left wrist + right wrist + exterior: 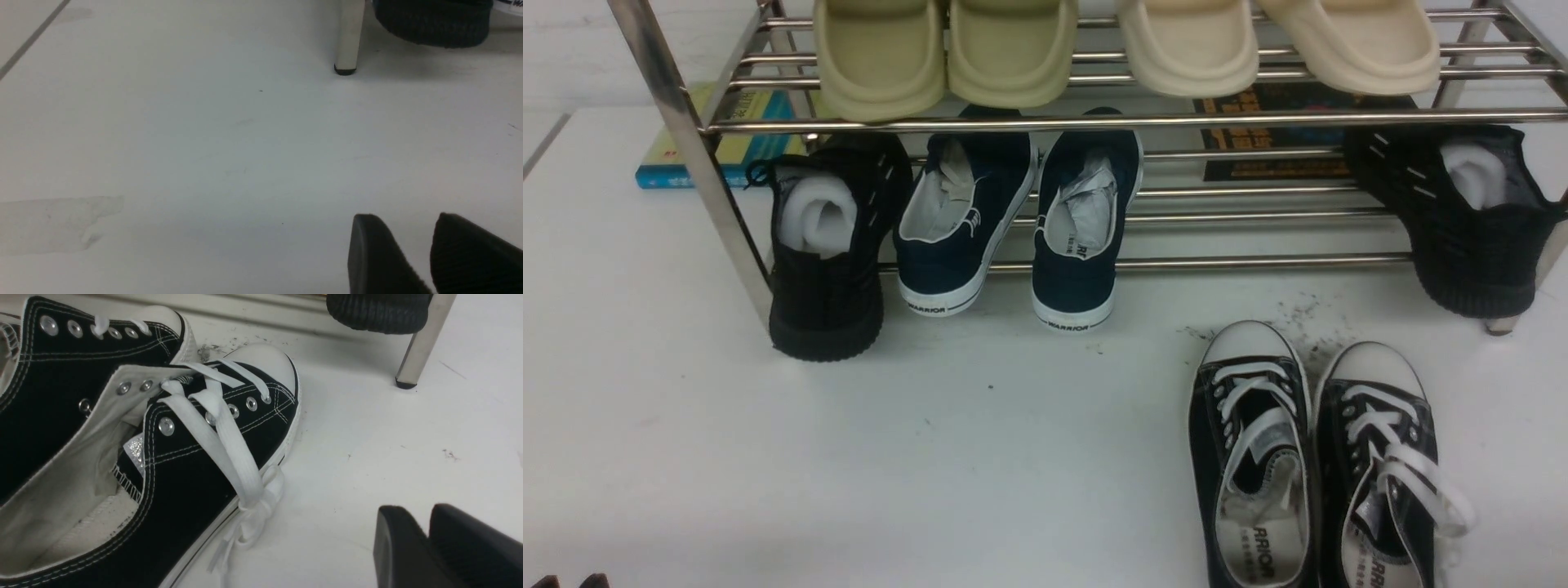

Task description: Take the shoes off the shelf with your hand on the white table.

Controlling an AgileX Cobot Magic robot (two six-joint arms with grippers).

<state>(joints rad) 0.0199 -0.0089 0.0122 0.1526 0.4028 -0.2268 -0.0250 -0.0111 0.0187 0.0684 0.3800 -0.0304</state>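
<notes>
The pair of black canvas sneakers stands on the white table (pixel 931 457) in front of the chrome shelf (pixel 1094 122), toes toward it: one shoe (pixel 1252 457) and its mate (pixel 1384 465), side by side. In the right wrist view the nearer sneaker (pixel 196 465) and the other (pixel 61 375) lie beside my right gripper (pixel 416 508), which is slightly open, empty and apart from them. My left gripper (pixel 404 216) is slightly open and empty, low over bare table; its tips show in the front view (pixel 568 581).
On the lower tier are navy slip-ons (pixel 964 220) and black knit shoes (pixel 829 245), (pixel 1470 220). Beige slippers (pixel 947 49) sit on the top tier. Books (pixel 735 139) lie behind. Shelf legs (pixel 349 36), (pixel 421 339) stand near each gripper. Scuff marks (pixel 1298 318) lie by the toes.
</notes>
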